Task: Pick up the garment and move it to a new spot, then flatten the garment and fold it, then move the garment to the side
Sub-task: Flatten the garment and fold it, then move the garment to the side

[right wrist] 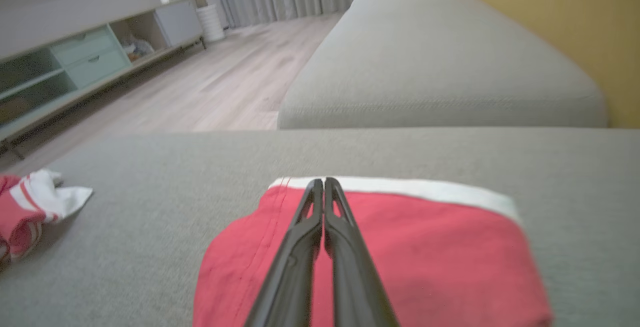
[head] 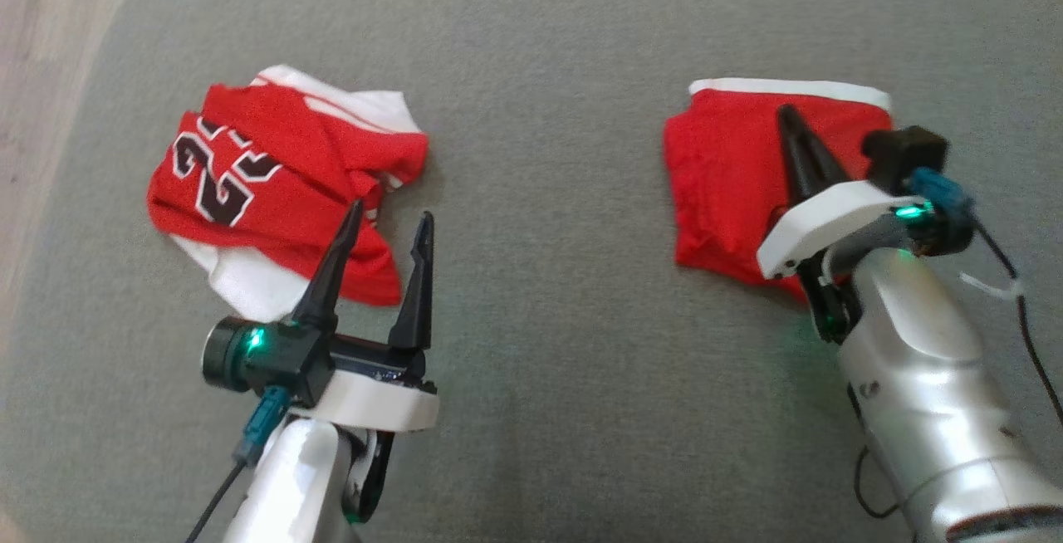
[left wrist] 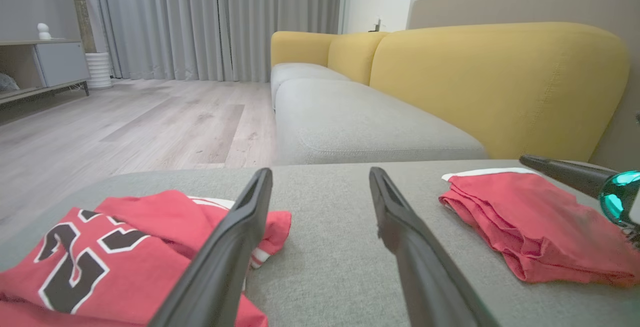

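Note:
A crumpled red and white jersey (head: 274,182) with a black number lies on the left of the grey cushion (head: 548,219). My left gripper (head: 390,215) stands open just to its right, its left finger over the jersey's edge, nothing between the fingers. In the left wrist view the left gripper (left wrist: 320,173) is open beside the jersey (left wrist: 100,257). A folded red garment (head: 722,182) with a white band lies on the right. My right gripper (head: 785,115) is shut above it, fingers pressed together. In the right wrist view the right gripper (right wrist: 325,183) points over the folded garment (right wrist: 430,247).
Beyond the cushion runs a sofa with grey seats (left wrist: 350,117) and a yellow back (left wrist: 490,77). Wooden floor (left wrist: 125,127) lies to the left, with a low cabinet (right wrist: 90,62) and curtains (left wrist: 210,17) farther off. Bare cushion separates the two garments.

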`<state>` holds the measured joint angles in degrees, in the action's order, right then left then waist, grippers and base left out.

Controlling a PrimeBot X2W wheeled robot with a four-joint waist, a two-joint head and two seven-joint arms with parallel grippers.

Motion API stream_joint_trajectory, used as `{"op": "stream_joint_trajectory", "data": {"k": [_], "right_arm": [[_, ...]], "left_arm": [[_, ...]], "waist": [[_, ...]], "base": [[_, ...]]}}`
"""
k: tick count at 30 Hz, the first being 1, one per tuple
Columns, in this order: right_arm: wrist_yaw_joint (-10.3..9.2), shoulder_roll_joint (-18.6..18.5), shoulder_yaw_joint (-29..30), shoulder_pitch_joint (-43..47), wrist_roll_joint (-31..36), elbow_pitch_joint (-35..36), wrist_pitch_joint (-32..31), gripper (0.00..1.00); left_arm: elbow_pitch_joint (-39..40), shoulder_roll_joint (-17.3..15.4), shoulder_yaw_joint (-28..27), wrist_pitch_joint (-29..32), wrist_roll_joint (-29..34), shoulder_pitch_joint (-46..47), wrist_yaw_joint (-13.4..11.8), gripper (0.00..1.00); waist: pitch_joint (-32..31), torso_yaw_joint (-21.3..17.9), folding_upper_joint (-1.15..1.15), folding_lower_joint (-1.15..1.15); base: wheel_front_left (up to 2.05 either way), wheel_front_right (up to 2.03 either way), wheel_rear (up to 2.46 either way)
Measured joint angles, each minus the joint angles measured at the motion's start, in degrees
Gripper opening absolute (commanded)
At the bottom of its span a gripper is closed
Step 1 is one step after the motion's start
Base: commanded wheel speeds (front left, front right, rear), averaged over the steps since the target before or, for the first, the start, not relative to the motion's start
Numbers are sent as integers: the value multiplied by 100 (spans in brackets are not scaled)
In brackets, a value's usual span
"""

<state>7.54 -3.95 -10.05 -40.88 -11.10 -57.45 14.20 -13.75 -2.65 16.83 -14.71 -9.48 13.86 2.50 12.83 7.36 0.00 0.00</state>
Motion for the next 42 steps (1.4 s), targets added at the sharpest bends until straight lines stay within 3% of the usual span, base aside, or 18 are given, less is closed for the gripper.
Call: {"op": "stream_joint_trajectory", "data": {"k": [6,10,14,15,16,17,27,42], "right_arm": [[0,9,672,941,43,1475,16,0],[0,18,712,1688,-16,2508,18,0],[0,51,816,2350,-69,3038,19,0],[0,51,845,2496,-82,3119,19,40],[0,51,845,2622,-102,3186,19,88],[0,51,845,2721,-112,3226,19,100],[0,97,883,2816,-2,3297,19,100],[0,97,1682,1363,253,1658,-953,100]], "left_arm": [[35,-2,-210,0,47,-122,0,100],[38,-9,-389,0,47,-334,-5,100],[3,-10,-508,0,47,-383,3,100],[-5,-9,-555,0,47,-383,3,100],[-22,-11,-589,0,47,-384,4,100],[-40,-11,-602,0,47,-387,4,100],[-75,-10,-617,0,64,-487,62,100],[-51,-9,-390,0,88,-215,102,100]], "waist": [[-275,-382,0,-1],[-373,-637,0,-1],[-414,-836,0,-1],[-422,-869,0,0],[-428,-895,0,-1],[-437,-915,0,-1],[-449,-874,0,-1],[91,-398,0,0]], "base": [[0,0,0],[0,0,0],[0,0,0],[0,0,0],[0,0,0],[0,0,0],[0,0,0],[0,0,0]]}}
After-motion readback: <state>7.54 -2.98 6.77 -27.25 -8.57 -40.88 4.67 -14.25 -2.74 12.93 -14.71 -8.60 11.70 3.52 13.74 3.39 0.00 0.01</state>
